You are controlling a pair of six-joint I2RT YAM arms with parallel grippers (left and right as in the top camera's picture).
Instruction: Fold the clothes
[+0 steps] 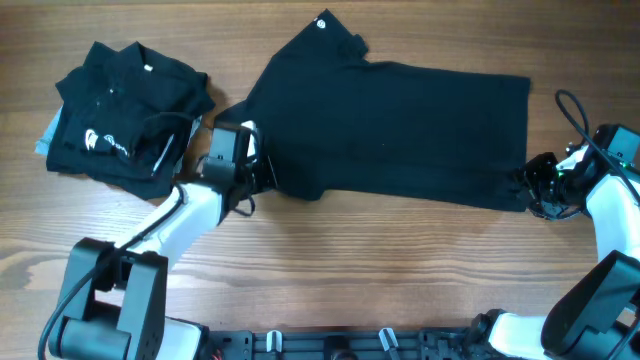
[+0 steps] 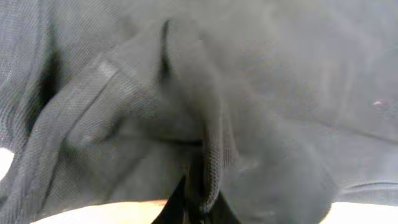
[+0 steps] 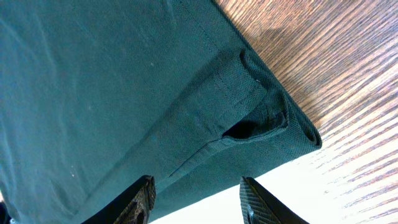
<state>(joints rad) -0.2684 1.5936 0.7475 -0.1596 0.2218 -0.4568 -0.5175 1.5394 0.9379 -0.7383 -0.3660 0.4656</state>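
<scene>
A black shirt (image 1: 400,130) lies spread across the middle of the table, a sleeve with a small white mark at the far edge. My left gripper (image 1: 262,172) is at its left near edge. In the left wrist view the fingers (image 2: 198,211) are shut on a raised fold of the black fabric (image 2: 205,143). My right gripper (image 1: 528,190) is at the shirt's right near corner. In the right wrist view its fingers (image 3: 196,199) are open, and the hemmed corner (image 3: 261,118) lies flat on the wood just ahead of them.
A folded pile of black shirts (image 1: 120,120) with white logo print lies at the left, close behind my left arm. A pale blue edge (image 1: 45,135) shows under it. Bare wooden table (image 1: 400,260) lies in front of the spread shirt.
</scene>
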